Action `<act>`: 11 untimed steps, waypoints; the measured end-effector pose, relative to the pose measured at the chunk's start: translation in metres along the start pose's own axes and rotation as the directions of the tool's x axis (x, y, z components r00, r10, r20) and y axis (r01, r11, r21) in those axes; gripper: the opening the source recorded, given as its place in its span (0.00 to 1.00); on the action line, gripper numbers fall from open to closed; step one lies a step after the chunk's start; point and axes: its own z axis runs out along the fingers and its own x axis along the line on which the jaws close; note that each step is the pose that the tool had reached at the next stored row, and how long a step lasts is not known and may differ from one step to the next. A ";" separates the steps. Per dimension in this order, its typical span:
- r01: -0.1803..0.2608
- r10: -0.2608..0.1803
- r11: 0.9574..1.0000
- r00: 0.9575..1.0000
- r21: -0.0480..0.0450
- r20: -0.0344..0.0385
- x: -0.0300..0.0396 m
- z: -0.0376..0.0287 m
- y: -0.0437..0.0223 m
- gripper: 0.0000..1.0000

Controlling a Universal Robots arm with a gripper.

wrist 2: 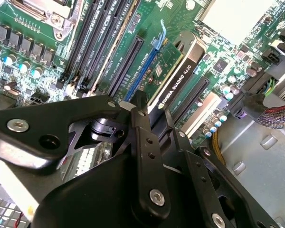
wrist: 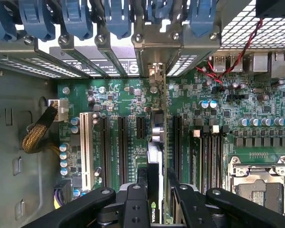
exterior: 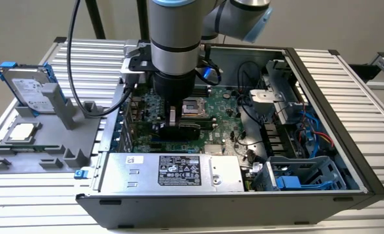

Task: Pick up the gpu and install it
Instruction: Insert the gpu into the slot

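In the exterior view's centre the black tool (exterior: 172, 122) grips the thin green card with black cooler (exterior: 179, 130) upright over the green motherboard (exterior: 224, 122), and both wrist views show its fingers (wrist 2: 145, 137) clamped on that card (wrist: 154, 156) standing in a slot.

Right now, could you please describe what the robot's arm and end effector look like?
The arm is a thick silver-grey tube with black rings and pale blue joint caps. A black cable hangs beside it. The end effector is matte black, built of flat angular linkage plates joined by silver screws and pivot pins.
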 end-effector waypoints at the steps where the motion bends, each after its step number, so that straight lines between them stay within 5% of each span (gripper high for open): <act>1: 0.000 0.000 1.000 1.000 0.000 0.000 0.0000 0.0009 0.0000 0.00; 11: 0.000 0.000 1.000 1.000 0.000 0.000 -0.0001 0.0081 0.0000 0.00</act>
